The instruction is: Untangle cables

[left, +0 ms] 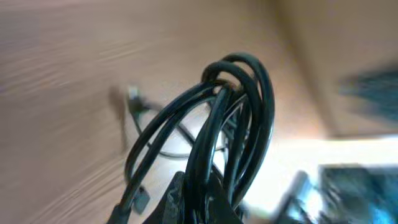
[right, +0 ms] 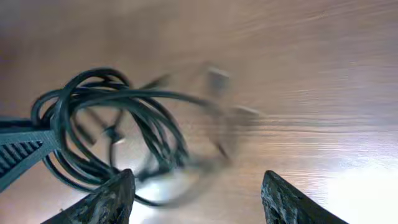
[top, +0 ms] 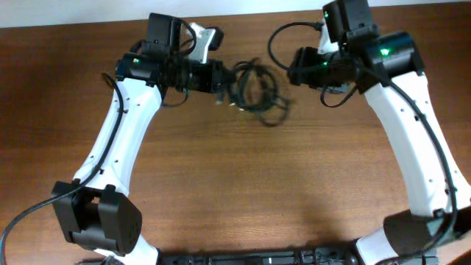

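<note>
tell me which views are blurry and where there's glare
Overhead: sharp except for the blurred cables, and evenly lit; left wrist: table smeared, cables fairly crisp; right wrist: plug ends ghosted, white glare on the wood at lower right.

A brown wooden desk [top: 243, 184] with a fine horizontal grain fills nearly the whole overhead view. Along its far edge runs a narrow pale strip [top: 44, 13], widest toward the far left corner, too thin to tell whether it is wall or floor. In the right wrist view, bright white glare [right: 364, 186] washes across the wood.
</note>
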You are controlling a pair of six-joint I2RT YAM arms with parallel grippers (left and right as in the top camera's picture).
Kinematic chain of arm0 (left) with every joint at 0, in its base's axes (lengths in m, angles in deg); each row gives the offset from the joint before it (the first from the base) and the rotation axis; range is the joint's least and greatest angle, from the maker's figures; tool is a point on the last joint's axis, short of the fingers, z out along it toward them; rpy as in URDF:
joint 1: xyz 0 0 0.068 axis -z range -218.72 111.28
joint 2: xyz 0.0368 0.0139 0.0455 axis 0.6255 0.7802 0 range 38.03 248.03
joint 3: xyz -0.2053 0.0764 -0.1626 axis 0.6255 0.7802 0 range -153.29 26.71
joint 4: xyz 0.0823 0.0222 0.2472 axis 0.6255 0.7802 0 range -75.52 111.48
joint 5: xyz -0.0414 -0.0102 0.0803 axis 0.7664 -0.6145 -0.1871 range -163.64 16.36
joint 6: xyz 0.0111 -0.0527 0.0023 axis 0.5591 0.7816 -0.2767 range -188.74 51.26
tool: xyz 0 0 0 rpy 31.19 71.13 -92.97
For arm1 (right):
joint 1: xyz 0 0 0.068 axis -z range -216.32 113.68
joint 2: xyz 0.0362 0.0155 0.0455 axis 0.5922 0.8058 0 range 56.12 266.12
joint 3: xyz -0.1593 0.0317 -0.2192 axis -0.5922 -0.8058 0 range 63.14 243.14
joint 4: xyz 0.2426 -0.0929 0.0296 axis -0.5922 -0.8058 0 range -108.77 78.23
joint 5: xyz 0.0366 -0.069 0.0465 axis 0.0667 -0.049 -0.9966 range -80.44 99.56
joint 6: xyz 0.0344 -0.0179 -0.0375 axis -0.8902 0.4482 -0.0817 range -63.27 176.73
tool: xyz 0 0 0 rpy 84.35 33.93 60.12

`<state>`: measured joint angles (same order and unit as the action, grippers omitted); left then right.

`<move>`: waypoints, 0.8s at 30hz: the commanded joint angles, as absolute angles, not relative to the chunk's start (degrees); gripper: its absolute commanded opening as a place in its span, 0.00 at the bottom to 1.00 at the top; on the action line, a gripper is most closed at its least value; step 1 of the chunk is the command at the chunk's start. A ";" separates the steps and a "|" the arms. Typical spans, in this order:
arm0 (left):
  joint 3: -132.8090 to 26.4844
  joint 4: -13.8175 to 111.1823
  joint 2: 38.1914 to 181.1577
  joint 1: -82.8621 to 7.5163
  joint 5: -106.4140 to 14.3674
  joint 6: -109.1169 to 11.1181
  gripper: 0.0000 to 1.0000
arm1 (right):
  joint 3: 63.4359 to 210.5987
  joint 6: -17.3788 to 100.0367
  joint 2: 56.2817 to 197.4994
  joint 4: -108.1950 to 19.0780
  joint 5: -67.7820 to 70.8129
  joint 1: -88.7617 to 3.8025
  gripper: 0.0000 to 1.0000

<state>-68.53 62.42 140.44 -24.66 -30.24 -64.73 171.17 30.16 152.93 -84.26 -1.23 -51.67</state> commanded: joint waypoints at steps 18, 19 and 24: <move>-69.12 67.73 138.43 -19.26 -43.82 -52.16 0.00 | 171.89 28.94 160.67 -76.37 -3.63 -61.75 0.60; -69.12 67.73 138.43 -19.26 -42.18 -52.29 0.00 | 171.89 28.67 162.42 -76.26 -2.36 -62.69 0.56; -69.12 67.71 138.43 -19.39 -39.38 -54.26 0.00 | 171.89 27.27 167.84 -73.81 -4.33 -62.93 0.05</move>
<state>-68.51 67.86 140.33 -19.50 -43.58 -52.86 171.37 27.84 166.62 -74.43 -4.42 -62.84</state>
